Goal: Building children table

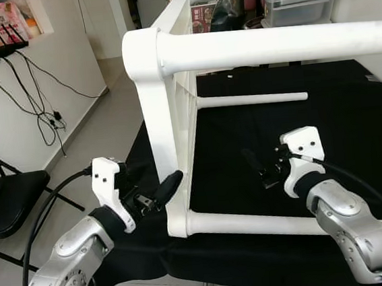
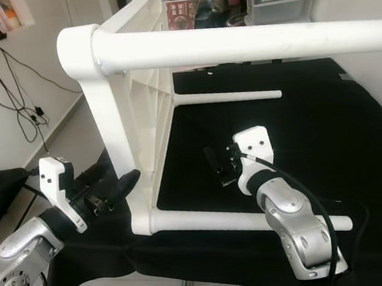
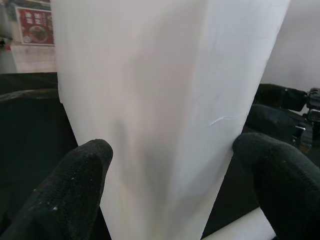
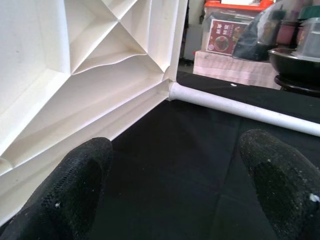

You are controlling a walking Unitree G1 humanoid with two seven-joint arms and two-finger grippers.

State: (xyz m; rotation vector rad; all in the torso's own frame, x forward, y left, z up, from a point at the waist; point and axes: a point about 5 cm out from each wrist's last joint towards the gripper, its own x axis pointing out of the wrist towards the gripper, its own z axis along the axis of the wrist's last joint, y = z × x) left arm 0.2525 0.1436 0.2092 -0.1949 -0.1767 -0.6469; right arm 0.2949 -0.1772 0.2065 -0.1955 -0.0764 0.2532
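Note:
The white children's table (image 1: 168,118) lies on its side on a black cloth (image 1: 330,116), tabletop standing upright and legs pointing right. One near leg (image 1: 270,46) runs high across the view and another (image 1: 253,223) rests on the cloth. My left gripper (image 1: 165,189) is at the tabletop's low near edge, open, with a black finger (image 3: 75,185) on each side of the white edge (image 3: 165,100). My right gripper (image 1: 257,167) hovers open over the cloth between the legs, facing the ribbed underside (image 4: 90,75), with nothing between its fingers.
A black folding chair (image 1: 6,194) stands on the floor at the left, under hanging cables (image 1: 39,110). Clear storage boxes (image 1: 300,7) and clutter sit behind the table. The cloth-covered surface ends close in front of my arms.

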